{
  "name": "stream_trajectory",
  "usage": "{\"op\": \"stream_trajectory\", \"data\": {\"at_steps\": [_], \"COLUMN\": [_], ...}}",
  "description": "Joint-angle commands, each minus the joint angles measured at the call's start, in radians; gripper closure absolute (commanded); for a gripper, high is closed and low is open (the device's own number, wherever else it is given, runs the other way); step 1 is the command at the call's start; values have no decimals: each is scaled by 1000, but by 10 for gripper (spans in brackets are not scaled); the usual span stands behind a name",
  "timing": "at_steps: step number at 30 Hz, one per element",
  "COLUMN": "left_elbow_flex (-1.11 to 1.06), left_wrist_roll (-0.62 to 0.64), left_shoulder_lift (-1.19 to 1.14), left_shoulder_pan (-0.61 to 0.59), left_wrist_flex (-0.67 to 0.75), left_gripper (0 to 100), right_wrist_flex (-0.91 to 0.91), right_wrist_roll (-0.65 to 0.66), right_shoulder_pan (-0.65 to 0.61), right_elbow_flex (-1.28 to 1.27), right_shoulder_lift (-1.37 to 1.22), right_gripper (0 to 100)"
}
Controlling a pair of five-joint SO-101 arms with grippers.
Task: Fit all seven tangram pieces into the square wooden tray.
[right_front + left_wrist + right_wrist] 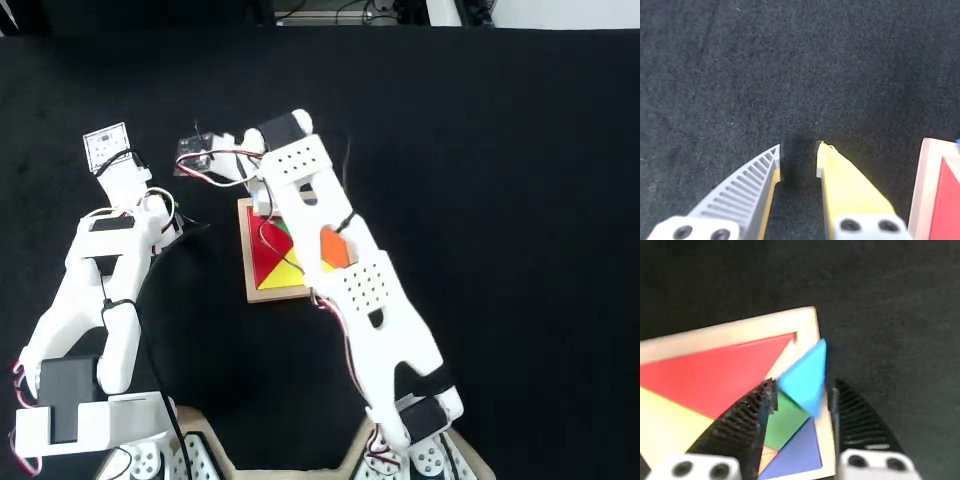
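Peeking down at the wooden tray (246, 262) parked mid-counter, sides roughly square to the counter (500, 200), mostly tucked under the right arm (370, 290). Loads of bare black counter on every side for swinging around. Inside already: red triangle (264, 256), yellow piece (286, 270), plus a bit of the green piece (283, 229) and orange piece (336, 248) showing past the arm. Over in the right wrist view, right gripper (802, 390) opening around the blue triangle (805, 372), seemingly between both fingers and tipped up rather than lying flat. Long axis running along the tray's side rim, sharp tip aimed toward the tray corner and overlapping the rim there. Bare wood strip between the red triangle and that rim, right beside the blue one. Green piece and a darker blue piece (800, 452) seated flat just by the fingers. Left gripper (799, 147) over plain counter near the tray's outer edge, fingers cracked open a little, nothing between them. Left arm (100, 290) off to the tray's side, apart from it.
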State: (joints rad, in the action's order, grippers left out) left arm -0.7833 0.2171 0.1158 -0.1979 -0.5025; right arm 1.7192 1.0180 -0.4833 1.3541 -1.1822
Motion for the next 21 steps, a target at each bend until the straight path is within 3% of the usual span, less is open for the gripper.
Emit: {"op": "stream_trajectory", "data": {"at_steps": [1,11,17,21], "left_elbow_flex": [13,15,15,15], "left_wrist_roll": [9,9,9,8], "left_shoulder_lift": [6,6,6,5], "left_shoulder_pan": [-8,-8,-8,-1], "left_wrist_flex": [17,17,17,17], "left_gripper": [870,870,870,870], "right_wrist_flex": [29,46,48,49], "right_wrist_roll": [-23,-23,-158,-199], "right_shoulder_pan": [-17,-14,21,23], "right_elbow_flex": [99,117,193,117], "right_shoulder_lift": [2,5,130,246], "right_gripper": [822,825,987,988]}}
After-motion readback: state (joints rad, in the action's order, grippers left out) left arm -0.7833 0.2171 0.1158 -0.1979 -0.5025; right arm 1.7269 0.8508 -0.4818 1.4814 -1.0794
